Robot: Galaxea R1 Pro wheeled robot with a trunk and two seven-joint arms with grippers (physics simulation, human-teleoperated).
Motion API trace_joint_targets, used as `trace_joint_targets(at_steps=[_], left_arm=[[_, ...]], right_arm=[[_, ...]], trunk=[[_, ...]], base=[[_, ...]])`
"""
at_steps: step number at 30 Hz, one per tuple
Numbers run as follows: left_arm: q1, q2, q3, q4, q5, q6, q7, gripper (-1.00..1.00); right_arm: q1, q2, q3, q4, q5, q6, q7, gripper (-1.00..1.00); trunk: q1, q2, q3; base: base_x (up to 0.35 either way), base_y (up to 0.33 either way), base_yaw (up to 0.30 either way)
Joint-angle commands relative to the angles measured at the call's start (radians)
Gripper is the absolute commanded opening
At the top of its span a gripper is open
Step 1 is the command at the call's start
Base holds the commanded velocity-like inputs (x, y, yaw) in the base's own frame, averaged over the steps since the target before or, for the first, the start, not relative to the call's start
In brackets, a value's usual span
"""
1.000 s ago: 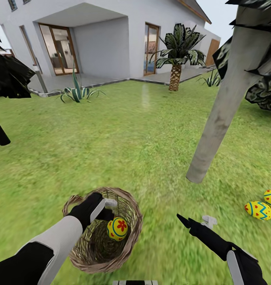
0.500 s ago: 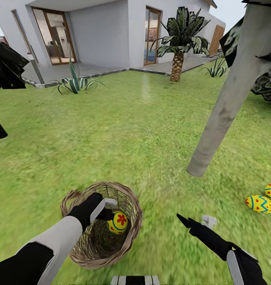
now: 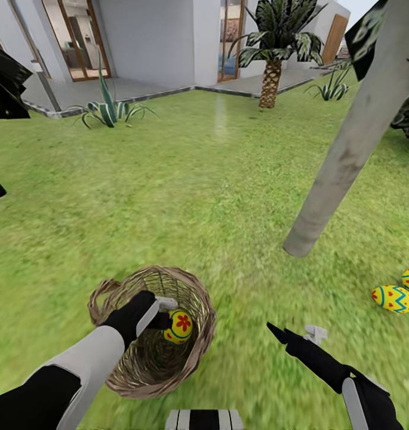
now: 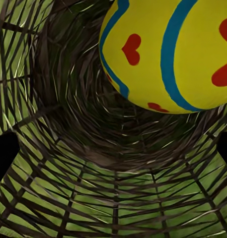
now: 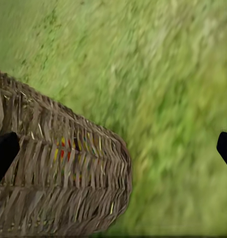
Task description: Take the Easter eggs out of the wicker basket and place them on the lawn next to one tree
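- The flower-painted egg [image 3: 178,325] lies ungripped by the open left gripper [image 3: 168,315] inside the wicker basket [image 3: 192,352], lower left
- The right gripper [image 5: 113,148] is spread open — empty
- Two zigzag eggs [image 3: 394,298] are seen at right, near the grey trunk [image 3: 341,161]

No readable text, label, brand, number or sign appears anywhere; the eggs [image 3: 179,326] carry only painted patterns: hearts, a flower, zigzags and stripes.
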Motion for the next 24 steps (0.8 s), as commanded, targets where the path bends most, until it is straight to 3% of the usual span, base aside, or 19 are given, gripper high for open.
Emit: trace_joint_targets(at_steps=[1,15,20,24], left_arm=[[-0.001,0.001,-0.007,-0.004,0.011,0.001,0.008,1.00],[0.001,0.003,-0.006,-0.011,0.011,-0.085,0.001,1.00],[0.002,0.004,-0.006,-0.012,0.011,-0.112,-0.078,1.00],[0.002,0.004,-0.007,-0.012,0.011,-0.133,-0.105,1.00]], right_arm=[[-0.001,0.001,-0.003,0.000,-0.006,0.008,0.003,1.00],[-0.001,0.001,-0.004,0.000,-0.007,0.008,0.004,1.00],[-0.001,0.001,-0.004,0.000,-0.007,0.008,0.004,1.00],[-0.001,0.001,-0.004,0.000,-0.007,0.008,0.004,1.00]], trunk=[[0.000,-0.001,-0.005],[0.007,-0.004,-0.059],[0.009,-0.005,-0.078],[0.011,-0.006,-0.094]], base=[[0.000,0.000,0.000],[0.000,0.000,0.000],[0.000,0.000,0.000],[0.000,0.000,0.000]])
